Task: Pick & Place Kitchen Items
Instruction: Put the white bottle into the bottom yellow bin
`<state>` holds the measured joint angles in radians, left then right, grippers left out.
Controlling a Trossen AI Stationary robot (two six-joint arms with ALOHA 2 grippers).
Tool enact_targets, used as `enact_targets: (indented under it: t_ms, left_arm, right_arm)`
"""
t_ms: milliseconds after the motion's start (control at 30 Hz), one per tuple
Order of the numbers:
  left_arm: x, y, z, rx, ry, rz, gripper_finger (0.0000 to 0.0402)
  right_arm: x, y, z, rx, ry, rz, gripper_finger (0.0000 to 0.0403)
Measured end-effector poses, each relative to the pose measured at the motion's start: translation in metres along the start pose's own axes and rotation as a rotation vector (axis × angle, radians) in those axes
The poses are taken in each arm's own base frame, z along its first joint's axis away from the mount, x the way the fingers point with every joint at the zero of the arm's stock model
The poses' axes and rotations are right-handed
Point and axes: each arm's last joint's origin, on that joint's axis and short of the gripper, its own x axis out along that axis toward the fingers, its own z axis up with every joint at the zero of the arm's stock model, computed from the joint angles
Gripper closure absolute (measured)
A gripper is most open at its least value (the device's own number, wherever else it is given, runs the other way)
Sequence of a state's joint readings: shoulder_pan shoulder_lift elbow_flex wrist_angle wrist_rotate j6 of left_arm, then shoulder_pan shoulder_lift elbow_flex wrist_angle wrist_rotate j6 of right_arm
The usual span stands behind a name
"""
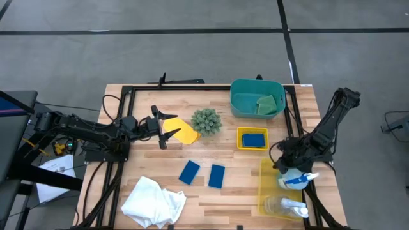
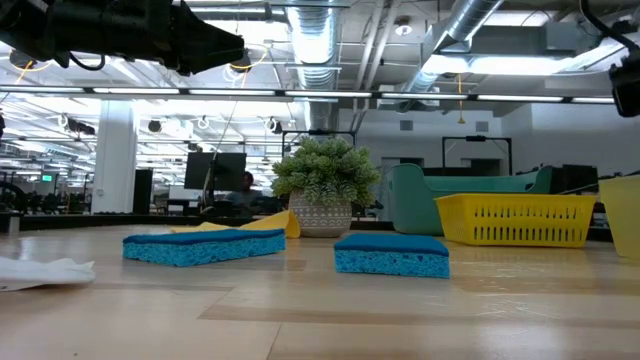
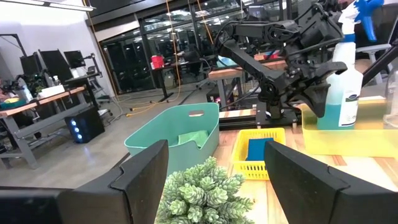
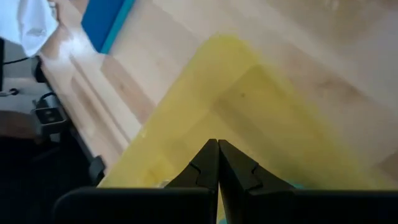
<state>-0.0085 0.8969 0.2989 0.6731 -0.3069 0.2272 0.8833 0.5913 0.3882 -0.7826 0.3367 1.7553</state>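
Teal bin (image 1: pixel 239 102) holding a green cloth (image 1: pixel 267 103); yellow basket (image 1: pixel 241 138) holding a blue sponge (image 1: pixel 254 139). Left gripper (image 1: pixel 167 126) fingers spread, empty; right gripper (image 4: pixel 217 163) fingers pressed together over a translucent yellow tray (image 4: pixel 261 112).

The left gripper (image 1: pixel 167 130) hangs above the table with fingers apart; the right gripper (image 4: pixel 218 163) has fingers pressed together.

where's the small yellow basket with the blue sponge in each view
High view: small yellow basket, right of centre, below the teal bin.
Low view: basket at right, behind the near sponges.
Left wrist view: basket beyond the plant ball, sponge inside.
Right wrist view: not in it.
Shared landmark: plant ball, beside the basket.
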Motion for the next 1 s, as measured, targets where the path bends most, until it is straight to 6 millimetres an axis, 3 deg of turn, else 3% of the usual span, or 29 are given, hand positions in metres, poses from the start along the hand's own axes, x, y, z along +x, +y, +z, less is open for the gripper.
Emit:
enact_targets:
  t_ms: [700,1000]
  left_arm:
    - [0.0,0.0,-0.001,0.002,0.006,-0.002,0.0142]
    - [0.0,0.0,-0.001,0.002,0.006,-0.003,0.0142]
  right_arm:
    - [0.025,0.027,-0.032,0.048,0.163,0.067,0.0403]
    - [0.027,0.022,-0.024,0.071,0.056,0.022,0.0403]
